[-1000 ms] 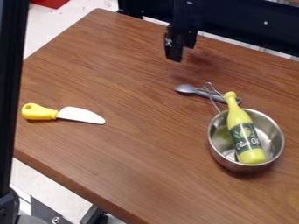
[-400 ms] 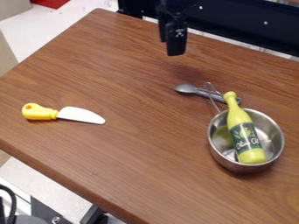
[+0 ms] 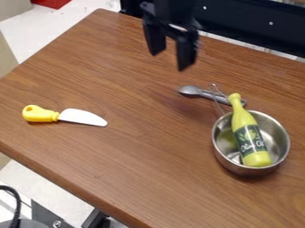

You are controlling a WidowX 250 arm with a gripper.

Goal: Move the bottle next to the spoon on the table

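Pincer [image 3: 170, 61] is turning above the worktop [image 3: 131, 164], fingers standing apart. The bottle [image 3: 249, 136] is leaning in the pot [image 3: 282, 149], neck toward the spoon [image 3: 202, 93]; aligning across its body and lifting clear before shifting sideways should be keeping the pot undragged.

Toy utensils on a wooden table [image 3: 137, 147] suggest a lab.
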